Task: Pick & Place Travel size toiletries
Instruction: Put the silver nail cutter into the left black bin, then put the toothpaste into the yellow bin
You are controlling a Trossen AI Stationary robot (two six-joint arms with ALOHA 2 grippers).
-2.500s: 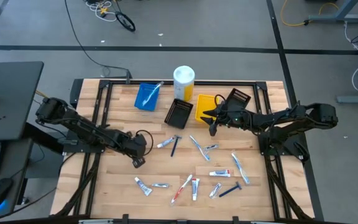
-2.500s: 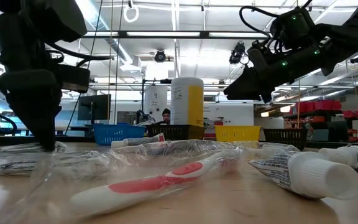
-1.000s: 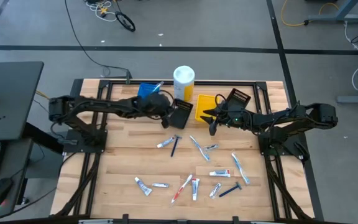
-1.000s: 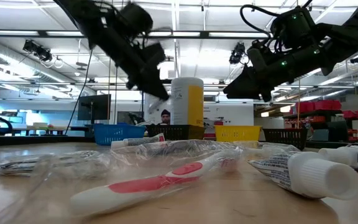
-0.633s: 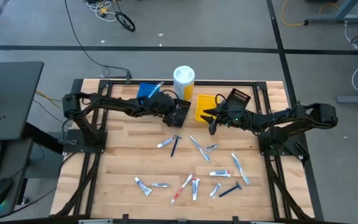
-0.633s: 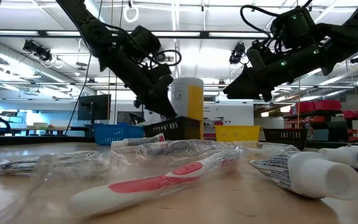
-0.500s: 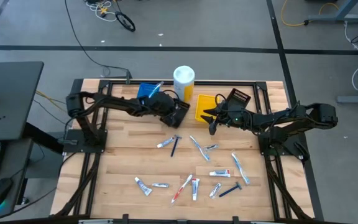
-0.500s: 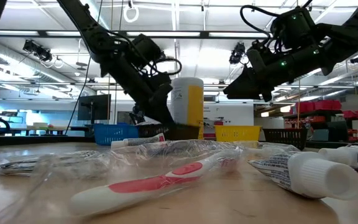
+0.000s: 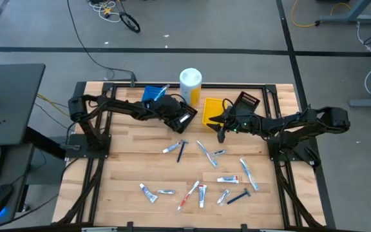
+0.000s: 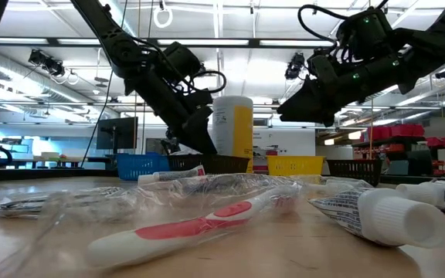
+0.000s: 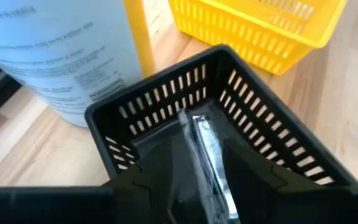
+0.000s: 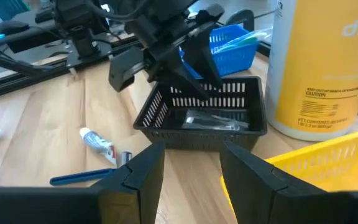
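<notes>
My left gripper [image 9: 185, 118] reaches down into a small black bin [image 11: 160, 93] beside the yellow bin [image 9: 211, 111]. Its fingers stand open. A clear-wrapped dark toiletry [image 11: 205, 149] lies on the bin's floor between and below them, also seen from the right wrist as a wrapped item [image 12: 213, 119]. My right gripper [image 9: 219, 129] hovers open and holds nothing, just right of that bin. Several other travel size toiletries lie loose on the table: tubes [image 9: 171, 149], a razor [image 9: 239, 196] and toothbrushes [image 9: 187, 195].
A tall white-and-yellow cylinder [image 9: 190, 84] stands behind the black bin, with a blue bin [image 9: 151, 98] holding a toothbrush to its left. A second black bin [image 9: 248, 100] sits at the far right. Close to the low camera lie a wrapped red toothbrush [image 10: 199, 224] and a tube [image 10: 385, 216].
My left gripper has gone up a little and toward the table's far side, from over the middle of the table into the black bin. The pale wrapped item that hung at its tips now lies in the bin.
</notes>
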